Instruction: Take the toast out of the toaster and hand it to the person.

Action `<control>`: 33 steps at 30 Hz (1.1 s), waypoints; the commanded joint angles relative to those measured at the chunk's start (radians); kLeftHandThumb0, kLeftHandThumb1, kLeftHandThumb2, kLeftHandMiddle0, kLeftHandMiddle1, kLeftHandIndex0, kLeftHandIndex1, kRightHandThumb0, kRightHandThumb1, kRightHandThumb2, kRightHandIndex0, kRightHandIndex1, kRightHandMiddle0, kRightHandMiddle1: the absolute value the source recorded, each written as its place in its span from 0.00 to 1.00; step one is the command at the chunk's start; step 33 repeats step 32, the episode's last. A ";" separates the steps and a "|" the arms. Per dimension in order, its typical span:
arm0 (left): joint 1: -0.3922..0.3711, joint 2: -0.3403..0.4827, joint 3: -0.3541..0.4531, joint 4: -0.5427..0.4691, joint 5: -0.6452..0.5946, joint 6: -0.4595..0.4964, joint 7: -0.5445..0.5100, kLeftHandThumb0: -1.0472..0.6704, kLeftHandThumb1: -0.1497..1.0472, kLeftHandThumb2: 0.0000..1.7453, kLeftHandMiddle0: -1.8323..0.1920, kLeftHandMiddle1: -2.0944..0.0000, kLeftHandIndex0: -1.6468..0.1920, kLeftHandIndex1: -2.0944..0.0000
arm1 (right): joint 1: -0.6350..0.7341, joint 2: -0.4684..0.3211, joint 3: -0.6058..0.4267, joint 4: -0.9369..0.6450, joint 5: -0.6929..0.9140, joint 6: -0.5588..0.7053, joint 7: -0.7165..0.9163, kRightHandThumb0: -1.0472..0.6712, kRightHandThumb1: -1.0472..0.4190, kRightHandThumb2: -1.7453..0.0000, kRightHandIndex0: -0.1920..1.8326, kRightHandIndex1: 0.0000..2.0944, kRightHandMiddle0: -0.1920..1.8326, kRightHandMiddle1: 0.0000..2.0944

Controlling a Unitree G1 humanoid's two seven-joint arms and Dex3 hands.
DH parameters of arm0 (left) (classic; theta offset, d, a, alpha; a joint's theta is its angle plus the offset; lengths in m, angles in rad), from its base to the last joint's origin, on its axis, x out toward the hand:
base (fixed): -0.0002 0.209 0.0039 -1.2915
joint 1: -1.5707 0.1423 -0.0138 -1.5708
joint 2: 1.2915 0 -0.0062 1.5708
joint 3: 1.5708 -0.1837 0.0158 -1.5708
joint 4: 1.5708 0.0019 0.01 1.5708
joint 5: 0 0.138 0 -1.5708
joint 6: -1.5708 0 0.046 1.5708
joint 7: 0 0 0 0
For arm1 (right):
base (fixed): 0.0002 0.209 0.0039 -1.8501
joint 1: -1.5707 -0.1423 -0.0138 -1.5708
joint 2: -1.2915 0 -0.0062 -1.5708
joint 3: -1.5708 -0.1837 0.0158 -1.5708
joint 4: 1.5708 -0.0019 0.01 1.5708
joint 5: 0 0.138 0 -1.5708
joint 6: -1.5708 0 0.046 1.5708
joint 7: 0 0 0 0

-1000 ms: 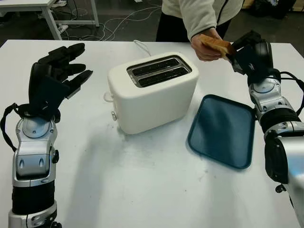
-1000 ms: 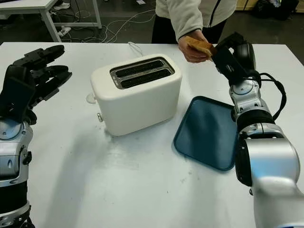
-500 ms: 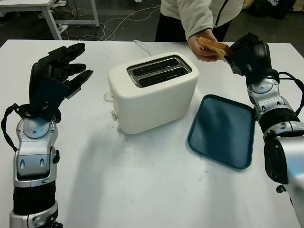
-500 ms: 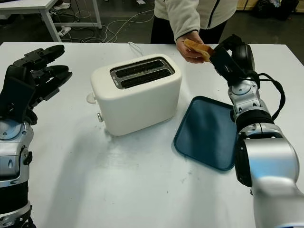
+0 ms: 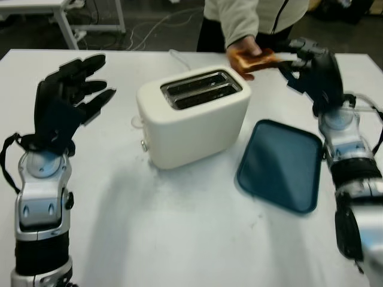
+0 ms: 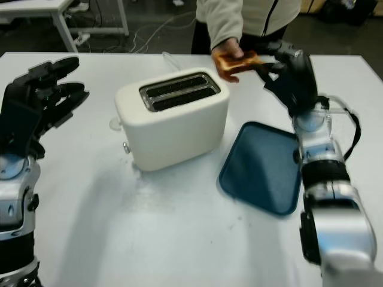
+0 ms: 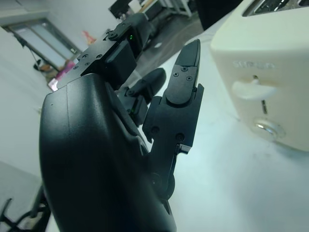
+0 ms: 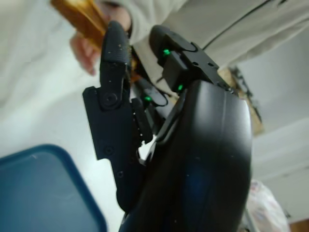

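one slice of toast point(image 5: 256, 59) is out of the toaster and sits in the person's hand point(image 5: 242, 51) at the far edge of the table, its long axis running roughly across the table, from the person's palm toward our right hand point(image 5: 308, 63). the near end of the slice reaches to our right hand's fingers point(image 6: 270, 61), and we cannot tell whether they touch it or have just let go; the person's grip looks to us like the one carrying the weight, so we judge the right hand open and the handover all but done. the toast lies to the left of that hand and at about the same height, so any parting move would, in our view, run straight back along the slice's length, away from the person. the right hand is by far the nearer of the two. our left hand point(image 5: 63, 98) is raised above the table to the left of the cream toaster point(image 5: 192, 115), well apart from the toast, open and holding nothing. both toaster slots point(image 5: 200, 88) look empty from above. between the toaster and our right arm lies a dark blue tray point(image 5: 280, 165), flat on the white table point(image 5: 179, 227) with nothing on it. in the left wrist view the toaster's lever point(image 7: 252, 90) and round knob point(image 7: 267, 127) face that idle hand.
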 commanded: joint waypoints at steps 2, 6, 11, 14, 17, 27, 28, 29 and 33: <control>0.057 -0.025 0.018 -0.042 -0.025 -0.005 0.013 0.45 0.89 0.06 0.66 0.72 0.53 1.00 | 0.159 0.067 -0.026 -0.196 0.077 0.048 0.018 0.33 0.09 0.72 0.38 0.03 0.36 0.01; 0.129 -0.066 0.027 -0.093 -0.058 0.003 0.016 0.44 0.89 0.08 0.67 0.73 0.55 1.00 | 0.315 0.115 -0.011 -0.319 -0.054 0.023 -0.104 0.33 0.09 0.77 0.41 0.04 0.33 0.00; 0.226 -0.117 0.000 -0.149 -0.057 -0.004 0.034 0.44 0.89 0.10 0.68 0.74 0.55 1.00 | 0.463 0.201 0.017 -0.400 -0.067 -0.005 -0.125 0.38 0.09 0.77 0.31 0.00 0.30 0.00; 0.282 -0.155 -0.025 -0.166 -0.049 -0.030 0.052 0.43 0.89 0.11 0.68 0.75 0.56 1.00 | 0.544 0.244 0.037 -0.460 -0.085 0.011 -0.137 0.37 0.09 0.76 0.31 0.00 0.30 0.00; 0.329 -0.190 -0.059 -0.179 -0.021 -0.042 0.085 0.42 0.89 0.11 0.68 0.77 0.57 1.00 | 0.584 0.282 0.043 -0.444 -0.066 -0.032 -0.137 0.38 0.09 0.76 0.30 0.00 0.30 0.00; 0.367 -0.245 -0.118 0.062 0.010 -0.266 0.121 0.39 0.89 0.12 0.70 0.78 0.60 1.00 | 0.548 0.394 0.040 -0.242 -0.008 -0.083 -0.141 0.38 0.09 0.74 0.28 0.00 0.26 0.00; 0.367 -0.245 -0.122 0.079 0.010 -0.280 0.120 0.38 0.89 0.11 0.70 0.78 0.60 1.00 | 0.547 0.396 0.041 -0.236 -0.010 -0.086 -0.141 0.38 0.09 0.74 0.27 0.00 0.26 0.00; 0.367 -0.247 -0.125 0.088 0.009 -0.288 0.120 0.38 0.89 0.10 0.70 0.78 0.60 1.00 | 0.545 0.399 0.042 -0.230 -0.010 -0.088 -0.139 0.38 0.09 0.74 0.27 0.00 0.26 0.00; 0.364 -0.247 -0.134 0.100 0.014 -0.309 0.126 0.39 0.89 0.10 0.70 0.78 0.60 1.00 | 0.540 0.404 0.040 -0.221 -0.008 -0.089 -0.141 0.37 0.09 0.75 0.28 0.00 0.26 0.00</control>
